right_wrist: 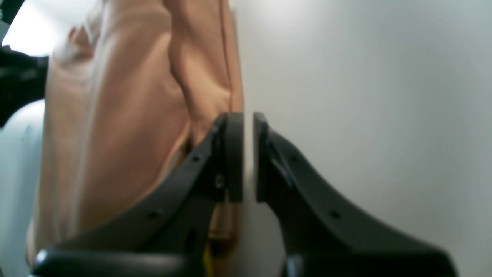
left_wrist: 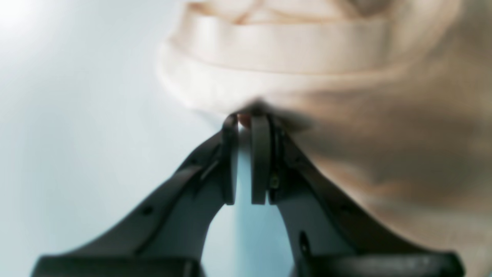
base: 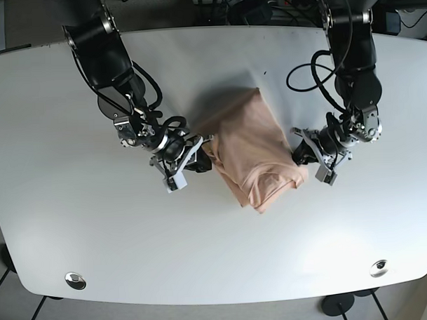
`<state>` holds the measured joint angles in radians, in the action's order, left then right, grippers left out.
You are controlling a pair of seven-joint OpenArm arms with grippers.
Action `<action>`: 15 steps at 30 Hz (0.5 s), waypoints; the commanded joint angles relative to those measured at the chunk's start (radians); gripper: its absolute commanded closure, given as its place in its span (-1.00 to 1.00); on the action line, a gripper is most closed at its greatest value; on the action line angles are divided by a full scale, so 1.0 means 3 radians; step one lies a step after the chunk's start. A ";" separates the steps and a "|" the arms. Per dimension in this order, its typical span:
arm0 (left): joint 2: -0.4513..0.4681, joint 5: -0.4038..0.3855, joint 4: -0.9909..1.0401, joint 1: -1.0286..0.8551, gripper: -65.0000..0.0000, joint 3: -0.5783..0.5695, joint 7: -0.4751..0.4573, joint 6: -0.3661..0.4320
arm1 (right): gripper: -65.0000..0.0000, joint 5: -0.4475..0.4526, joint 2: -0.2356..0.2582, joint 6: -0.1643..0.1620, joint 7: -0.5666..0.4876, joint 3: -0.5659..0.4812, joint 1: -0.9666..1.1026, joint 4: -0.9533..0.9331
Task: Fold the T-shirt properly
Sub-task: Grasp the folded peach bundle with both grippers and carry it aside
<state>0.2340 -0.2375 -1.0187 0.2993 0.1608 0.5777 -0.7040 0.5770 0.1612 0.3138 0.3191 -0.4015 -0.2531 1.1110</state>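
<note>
The peach T-shirt (base: 252, 151) lies bunched in the middle of the white table (base: 75, 228), between my two grippers. My left gripper (base: 302, 155) is at the shirt's right edge. In the left wrist view the left gripper (left_wrist: 244, 117) is shut on a bit of the fabric (left_wrist: 292, 57) at its tips. My right gripper (base: 199, 152) is at the shirt's left edge. In the right wrist view the right gripper (right_wrist: 248, 115) is nearly closed, the shirt's hem (right_wrist: 230, 77) runs down to its tips, and the shirt's body (right_wrist: 115, 115) hangs to the left.
Bare white table surface (base: 224, 251) surrounds the shirt on all sides. Cables (base: 316, 72) loop from the arm on the right. Two round metal fittings (base: 74, 280) sit near the table's front edge.
</note>
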 commanded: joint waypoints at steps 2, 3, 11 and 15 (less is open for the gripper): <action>0.0025 0.0053 0.0437 0.0417 0.85 -0.0313 -0.0261 0.0020 | 0.89 0.0033 0.0089 0.0041 -0.0059 0.0006 0.0233 0.0426; 0.0031 0.0053 0.0447 0.0473 0.85 -0.0431 -0.0292 0.0020 | 0.89 0.0033 0.0100 0.0041 -0.0018 0.0006 0.0386 0.0600; 0.0112 0.0068 -0.0468 0.0330 0.79 -0.0452 -0.0281 0.0020 | 0.89 0.0033 0.0033 0.0041 0.0202 0.0006 0.0642 0.0912; -0.0072 0.0185 -0.1307 -0.0090 -0.05 -0.0467 -0.0281 0.0805 | 0.89 0.0038 0.0135 0.0041 0.0207 0.0011 0.0647 0.1045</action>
<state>0.2096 -0.1692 -1.3891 0.2375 0.0196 0.5243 -0.4423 0.5774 0.1997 0.3145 0.4034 -0.4030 -0.0395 1.4010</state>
